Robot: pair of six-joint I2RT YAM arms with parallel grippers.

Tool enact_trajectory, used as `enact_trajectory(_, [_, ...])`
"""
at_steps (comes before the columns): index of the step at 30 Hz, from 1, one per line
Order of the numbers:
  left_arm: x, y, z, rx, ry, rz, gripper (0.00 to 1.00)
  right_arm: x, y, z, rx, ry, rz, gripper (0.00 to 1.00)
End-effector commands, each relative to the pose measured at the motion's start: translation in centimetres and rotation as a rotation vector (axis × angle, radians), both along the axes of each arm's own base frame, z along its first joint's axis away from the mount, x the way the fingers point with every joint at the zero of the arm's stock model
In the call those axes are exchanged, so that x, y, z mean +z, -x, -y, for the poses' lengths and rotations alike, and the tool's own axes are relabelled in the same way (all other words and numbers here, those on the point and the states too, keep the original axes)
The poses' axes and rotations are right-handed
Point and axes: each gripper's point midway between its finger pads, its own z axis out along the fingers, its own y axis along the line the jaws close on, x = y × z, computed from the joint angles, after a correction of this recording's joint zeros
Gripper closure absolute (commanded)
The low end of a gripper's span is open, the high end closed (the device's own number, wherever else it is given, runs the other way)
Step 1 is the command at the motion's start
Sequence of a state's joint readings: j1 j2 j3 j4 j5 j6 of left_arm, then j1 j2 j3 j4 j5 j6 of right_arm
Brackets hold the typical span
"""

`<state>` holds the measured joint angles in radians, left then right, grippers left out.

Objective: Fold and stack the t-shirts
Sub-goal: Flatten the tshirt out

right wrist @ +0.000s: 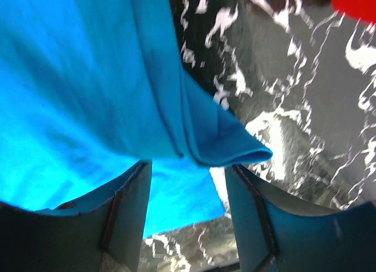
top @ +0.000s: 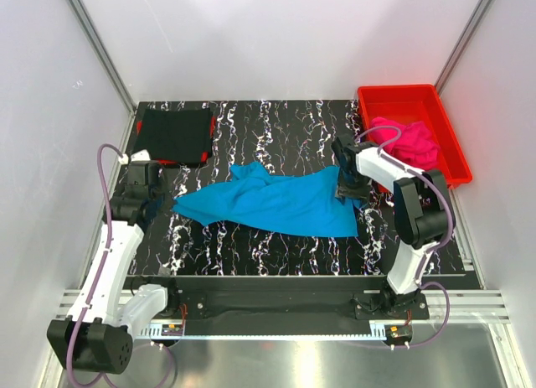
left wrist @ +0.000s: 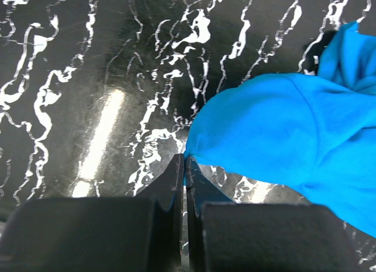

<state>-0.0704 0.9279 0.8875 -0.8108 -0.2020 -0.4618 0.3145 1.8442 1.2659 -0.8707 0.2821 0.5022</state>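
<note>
The red bin [top: 398, 90] at the table's far right holds the hot pink t-shirt [top: 410, 141], bunched and partly hidden by the right arm. The black t-shirt [top: 174, 135] lies folded square at the far left. The turquoise t-shirt [top: 276, 204] sprawls rumpled mid-table — its left tip pinched by the left gripper [left wrist: 185, 169], its folded right hem between the right gripper's [right wrist: 188, 165] spread fingers.

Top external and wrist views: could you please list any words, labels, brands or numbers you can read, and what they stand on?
No readable text in any view.
The turquoise t-shirt, black folded t-shirt, pink t-shirt, red bin and marbled table top show no print.
Small fittings by the arm bases: too small to read.
</note>
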Motion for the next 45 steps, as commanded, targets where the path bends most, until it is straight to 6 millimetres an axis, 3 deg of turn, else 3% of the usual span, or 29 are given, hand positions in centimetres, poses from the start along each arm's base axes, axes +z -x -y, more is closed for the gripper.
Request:
enact_trajectory(1, [1.0, -1.0, 0.7, -0.007, 0.047, 0.08, 1.0, 3.7, 0.8, -0.6, -0.079, -0.093, 0.069, 0.4])
enact_trajectory(4, [0.5, -1.1, 1.4, -0.031, 0.082, 0.081, 1.0, 5.4, 2.8, -0.6, -0.279, -0.143, 0.089, 0.46])
enact_trajectory(9, [-0.1, -1.5, 3.2, -0.085, 0.16, 0.083, 1.0, 5.1, 5.2, -1.5, -0.514, -0.264, 0.138, 0.51])
enact_trajectory(12, [0.1, -1.7, 4.0, -0.121, 0.189, 0.082, 1.0, 3.8, 6.1, -1.5, -0.6, -0.303, 0.17, 0.5])
enact_trajectory(16, [1.0, -1.7, 5.7, -0.199, 0.256, 0.115, 1.0, 0.4, 7.6, -0.8, -0.689, -0.302, 0.178, 0.49])
enact_trajectory(31, [0.2, -0.8, 5.8, -0.202, 0.266, 0.114, 1.0, -3.4, 8.9, 1.0, -0.81, -0.213, 0.197, 0.5])
enact_trajectory(33, [0.5, -0.9, 5.6, -0.193, 0.259, 0.121, 1.0, -3.5, 9.0, 1.2, -0.808, -0.199, 0.199, 0.55])
enact_trajectory(35, [0.9, -1.0, 5.5, -0.183, 0.257, 0.136, 1.0, -3.3, 8.9, 1.6, -0.798, -0.185, 0.211, 0.78])
enact_trajectory(37, [1.5, -1.1, 5.5, -0.169, 0.267, 0.153, 1.0, -1.5, 8.1, 1.6, -0.753, -0.195, 0.241, 1.0])
enact_trajectory(39, [3.3, -1.4, 5.5, -0.154, 0.281, 0.196, 1.0, 0.5, 7.4, 1.4, -0.644, -0.209, 0.26, 1.0])
enact_trajectory(40, [4.1, -1.4, 5.5, -0.149, 0.286, 0.207, 1.0, 3.7, 5.7, 0.8, -0.593, -0.26, 0.333, 1.0])
enact_trajectory(41, [6.4, -1.7, 5.6, -0.153, 0.292, 0.26, 1.0, 5.6, 5.2, 1.0, -0.532, -0.25, 0.363, 1.0])
enact_trajectory(42, [7.5, -1.8, 5.6, -0.145, 0.301, 0.281, 1.0, 7.3, 5.8, 1.5, -0.511, -0.225, 0.361, 1.0])
enact_trajectory(43, [10.2, -1.8, 5.6, -0.148, 0.302, 0.329, 1.0, 11.9, 4.4, 1.5, -0.482, -0.268, 0.473, 1.0])
enact_trajectory(45, [13.1, -1.5, 5.2, -0.13, 0.295, 0.382, 1.0, 16.2, 4.8, 2.5, -0.429, -0.242, 0.544, 1.0])
